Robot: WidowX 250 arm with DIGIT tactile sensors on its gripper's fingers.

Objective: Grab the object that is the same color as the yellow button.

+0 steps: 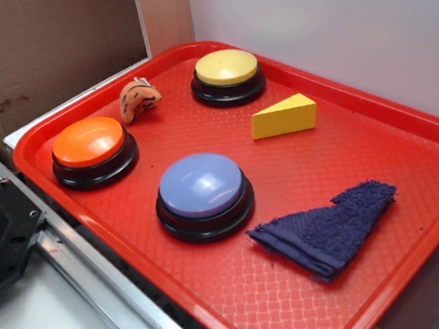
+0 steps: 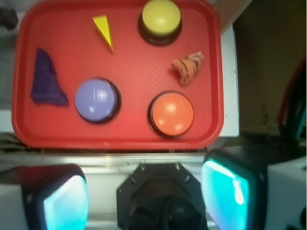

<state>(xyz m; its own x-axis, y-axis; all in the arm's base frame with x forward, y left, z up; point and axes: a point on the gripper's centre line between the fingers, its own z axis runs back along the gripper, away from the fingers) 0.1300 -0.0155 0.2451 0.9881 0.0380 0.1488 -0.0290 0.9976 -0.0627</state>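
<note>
Three dome buttons sit on the red plastic tray. The solid yellow cheese-like wedge lies just beside the pale yellow-topped round button, apart from it. The end effector hangs well clear, its fingers spread wide, gripping nothing.

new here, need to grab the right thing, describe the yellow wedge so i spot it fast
On the red tray, find the yellow button at the far edge. The wedge lies just beside it, apart from it: the only flat-faced, cheese-slice shape, unlike the round buttons and the striped plush.
</note>
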